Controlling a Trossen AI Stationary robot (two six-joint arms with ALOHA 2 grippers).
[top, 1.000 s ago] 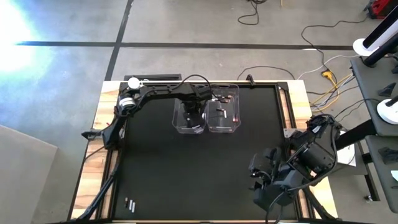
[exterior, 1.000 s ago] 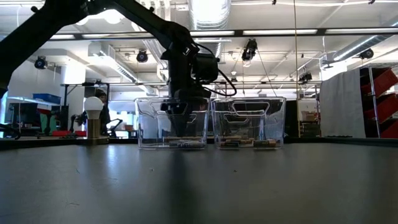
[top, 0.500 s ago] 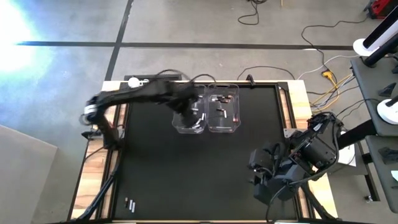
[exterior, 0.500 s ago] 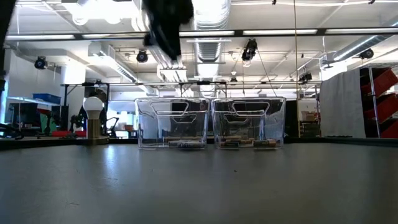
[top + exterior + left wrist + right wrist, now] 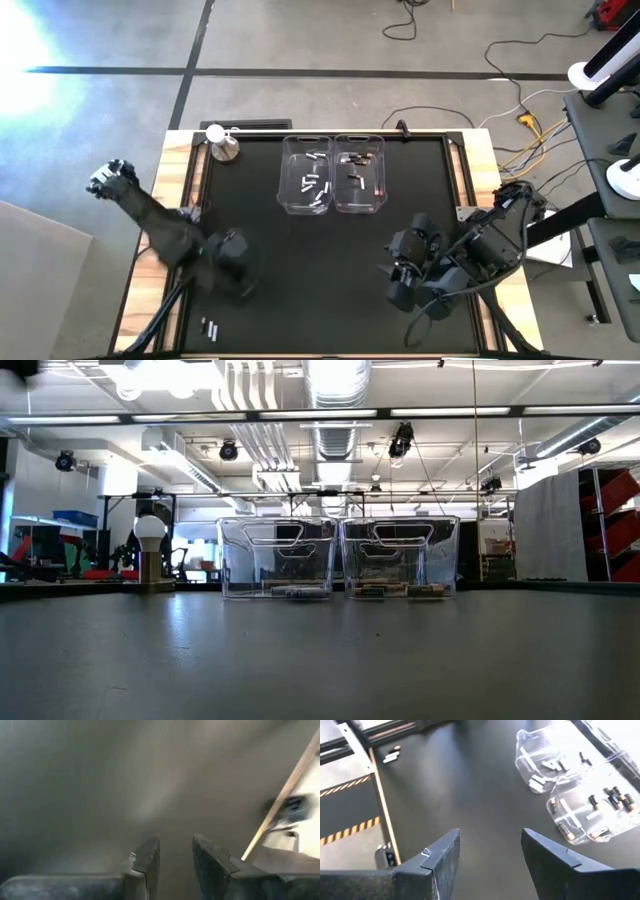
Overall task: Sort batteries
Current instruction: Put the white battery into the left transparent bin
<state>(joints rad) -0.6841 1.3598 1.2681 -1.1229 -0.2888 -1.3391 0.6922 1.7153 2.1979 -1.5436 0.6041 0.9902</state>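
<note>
Desk: black mat (image 5: 320, 270) is lying on a wood-edged desk (image 5: 478, 150), with grey floor around it and a bright workshop showing beyond in the low view.
Bins: two clear bins are standing side by side, touching, near the far edge of the desk at its middle, the left bin (image 5: 306, 175) and the right bin (image 5: 359, 175).
Batteries in left bin: silvery-white batteries (image 5: 313, 186) are lying loose on its floor.
Batteries in right bin: dark batteries (image 5: 356, 176) with reddish marks are lying there (image 5: 610, 797).
Loose batteries: three more (image 5: 209, 328) are lying on the mat near the desk's near left corner, also showing in the right wrist view (image 5: 392, 755).
Knob: silver knob (image 5: 222, 145) with a white ball is standing at the far left corner.
Left gripper: left gripper (image 5: 175, 862) is hanging over the left part of the mat, fingers a narrow gap apart, holding nothing.
Right gripper: right gripper (image 5: 490, 857) is waiting over the near right part of the desk, fingers spread wide, holding nothing.
</note>
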